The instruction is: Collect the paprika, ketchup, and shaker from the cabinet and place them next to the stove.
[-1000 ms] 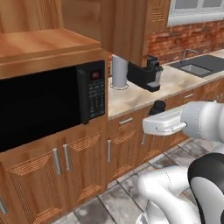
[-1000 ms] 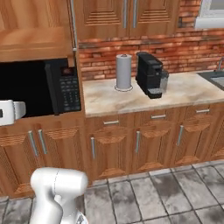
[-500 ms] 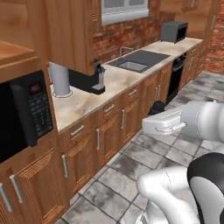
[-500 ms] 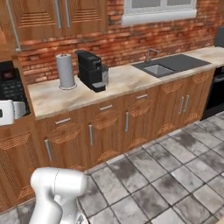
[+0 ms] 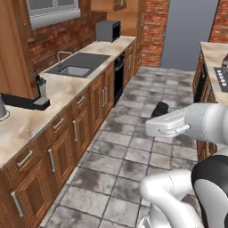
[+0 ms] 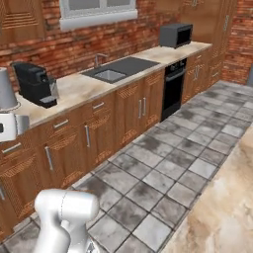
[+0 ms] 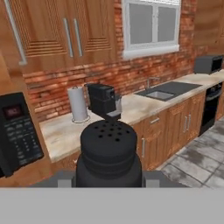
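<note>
The pincer [image 7: 109,183] holds the shaker [image 7: 109,151] upright between its tips, perforated top toward the camera, out over the tiled floor [image 5: 133,147]. I'd keep the hand level while carrying so it cannot slip. The stove [image 5: 221,73] lies off on the far desk [image 5: 213,51].

- I see my hand [image 5: 156,116] out over the grey tiled floor [image 5: 133,147], clamped on the black shaker [image 5: 159,108].
- A worktop [image 5: 53,95] runs along the left, with a sink [image 5: 71,70].
- A stove [image 5: 221,72] corner shows far right.
</note>
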